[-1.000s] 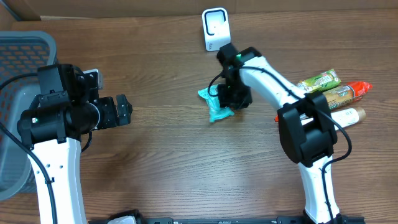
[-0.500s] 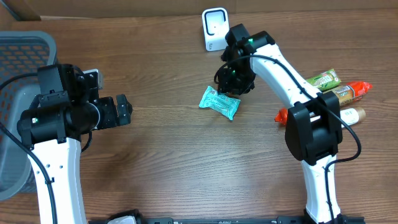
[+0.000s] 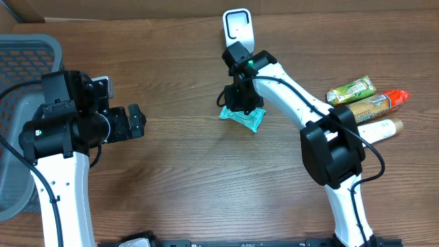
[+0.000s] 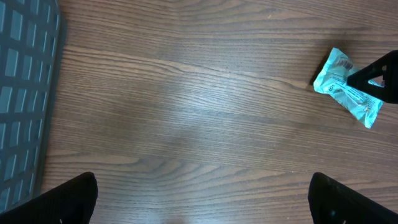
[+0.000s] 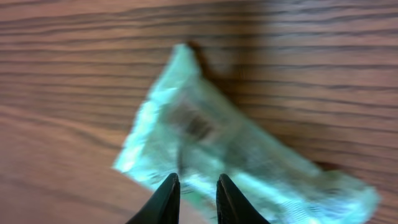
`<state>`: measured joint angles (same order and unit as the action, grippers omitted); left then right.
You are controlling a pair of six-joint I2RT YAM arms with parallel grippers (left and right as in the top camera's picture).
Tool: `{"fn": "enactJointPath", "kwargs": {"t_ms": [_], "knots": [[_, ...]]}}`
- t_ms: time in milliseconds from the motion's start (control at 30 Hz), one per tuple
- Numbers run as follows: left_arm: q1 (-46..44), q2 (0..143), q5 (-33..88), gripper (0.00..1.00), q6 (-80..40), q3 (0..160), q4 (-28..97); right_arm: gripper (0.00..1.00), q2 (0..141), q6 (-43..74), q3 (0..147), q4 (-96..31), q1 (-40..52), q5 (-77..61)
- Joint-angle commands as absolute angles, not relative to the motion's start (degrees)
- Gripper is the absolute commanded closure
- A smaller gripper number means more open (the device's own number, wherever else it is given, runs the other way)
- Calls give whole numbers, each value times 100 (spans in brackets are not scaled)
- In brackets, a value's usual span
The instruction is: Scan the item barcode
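- A grey slatted basket [image 3: 20,103] is sitting at the far left edge of the wooden table [image 3: 178,178]. Only part of it is showing, and its contents cannot be told.
- The left gripper [image 3: 135,122] is hanging beside the basket with its 2 fingers spread wide. In the left wrist view it [image 4: 205,202] is looking down on bare wood, with the basket [image 4: 25,93] at the left.
- The teal packet [image 3: 243,116] is lying flat on the table near the middle, in front of the scanner. It is showing in the left wrist view at the far right [image 4: 348,96].
- The right gripper [image 3: 240,99] is pointing down at the packet's rear edge and covering part of it.
- In the right wrist view its [image 5: 196,196] 2 fingers are standing close together with a thin gap, right over the packet [image 5: 236,155]. Whether they are pinching it cannot be told.
- A dark barcode-like patch is showing on the packet, too blurred to read.
- The white scanner [image 3: 237,31] is standing upright at the back edge, just behind the right arm.
- 3 items are lying close together at the far right: a green bar [image 3: 351,89], a tan packet with a red end [image 3: 377,103] and a white tube [image 3: 383,127]. Their writing is too small to read.
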<state>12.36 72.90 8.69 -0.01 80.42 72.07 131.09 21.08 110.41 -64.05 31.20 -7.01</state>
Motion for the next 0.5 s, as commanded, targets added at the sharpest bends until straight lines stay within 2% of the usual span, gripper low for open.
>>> {"fn": "enactJointPath", "kwargs": {"t_ms": [0, 200, 467], "knots": [[1197, 7275, 838, 0, 21, 8147, 7199, 82, 12892, 2300, 10906, -6267, 3068, -303], [1197, 7275, 838, 0, 21, 8147, 7199, 92, 12892, 2298, 10871, -5874, 3063, -305], [1197, 7275, 838, 0, 21, 8147, 7199, 92, 12901, 2298, 10757, -5714, 3131, -301]]}}
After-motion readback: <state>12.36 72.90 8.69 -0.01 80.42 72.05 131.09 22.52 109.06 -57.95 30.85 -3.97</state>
